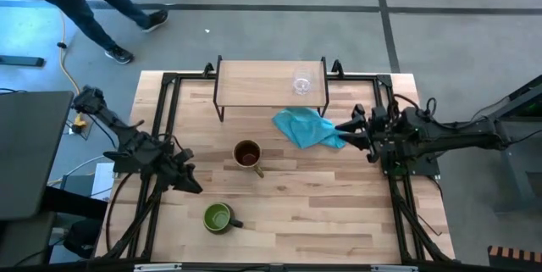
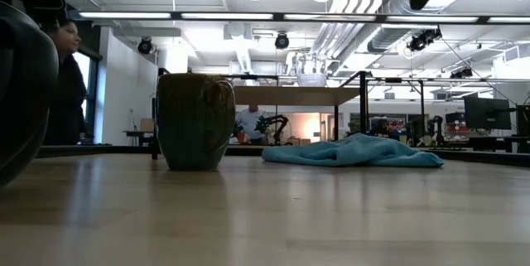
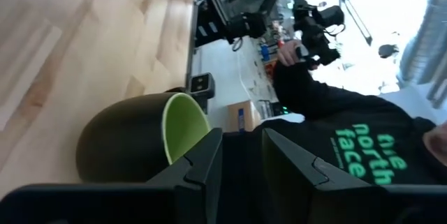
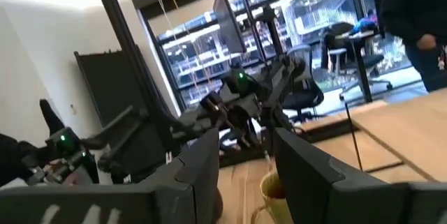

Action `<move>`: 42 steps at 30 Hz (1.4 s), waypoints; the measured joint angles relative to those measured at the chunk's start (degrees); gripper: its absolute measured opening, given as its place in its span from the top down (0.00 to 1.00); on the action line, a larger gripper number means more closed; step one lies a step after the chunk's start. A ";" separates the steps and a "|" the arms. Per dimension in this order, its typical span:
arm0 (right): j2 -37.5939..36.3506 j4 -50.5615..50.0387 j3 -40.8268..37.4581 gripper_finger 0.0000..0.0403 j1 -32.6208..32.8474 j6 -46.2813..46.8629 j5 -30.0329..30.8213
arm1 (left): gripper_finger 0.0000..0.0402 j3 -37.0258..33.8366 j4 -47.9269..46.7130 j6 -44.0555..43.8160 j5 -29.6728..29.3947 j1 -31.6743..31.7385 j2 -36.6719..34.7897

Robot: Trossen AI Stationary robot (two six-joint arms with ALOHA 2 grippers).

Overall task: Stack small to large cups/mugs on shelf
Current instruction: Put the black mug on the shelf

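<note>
- Overhead, the shelf (image 1: 254, 81) stands at the table's 12 o'clock edge, a light-wood board on thin black legs, with the small clear glass cup (image 1: 301, 83) upright near its right end.
- Just below the shelf's right end, toward 2 o'clock from the table's middle, a crumpled teal cloth (image 1: 306, 127) lies flat on the wooden tabletop (image 1: 339, 213); it sits between the right gripper and the tan-brown mug.
- The tan-brown mug (image 1: 247, 154) stands upright near the table's middle, its handle pointing toward 5 o'clock; in the low view it rises left of the cloth.
- The dark mug with green inside (image 1: 218, 218) stands at about 7 o'clock, handle toward 3 o'clock, well apart from the shelf.
- The left gripper (image 1: 188, 180) hovers at 8 o'clock, near the dark mug but not touching it; its fingers (image 3: 202, 165) stand slightly apart with nothing between them.
- The right gripper (image 1: 345, 134) waits at 3 o'clock, its tips high above the cloth's edge, fingers parted and empty.
- A person (image 1: 93, 1) walks on the floor beyond the table's 11 o'clock corner; another person in a dark sweater shows in the left wrist view.
</note>
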 joint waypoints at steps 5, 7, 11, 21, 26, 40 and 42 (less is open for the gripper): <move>-1.20 -5.42 0.00 0.68 0.21 -0.44 0.62 | 0.78 1.28 0.03 -0.45 -4.98 -3.18 3.32; -1.50 -8.90 0.00 0.68 0.21 0.12 2.31 | 0.78 1.81 0.05 -0.70 -6.24 -4.08 4.42; -1.45 -13.22 0.00 0.68 0.21 0.40 4.30 | 0.78 3.26 -0.03 -1.10 -8.20 -5.19 7.03; -1.45 -17.12 0.00 0.68 0.21 0.17 5.25 | 0.78 9.75 -7.09 -1.03 -8.29 -5.03 14.49; -1.47 -17.08 0.00 0.68 0.21 0.09 5.31 | 0.78 11.66 -9.68 -0.88 -6.96 -5.06 17.38; -1.47 -18.98 0.00 0.68 0.21 3.04 4.04 | 0.78 12.23 -10.42 -5.28 -1.46 -9.38 23.04; -1.47 -18.98 0.00 0.68 0.21 3.04 4.04 | 0.78 12.23 -10.45 -6.10 -3.79 -10.43 23.02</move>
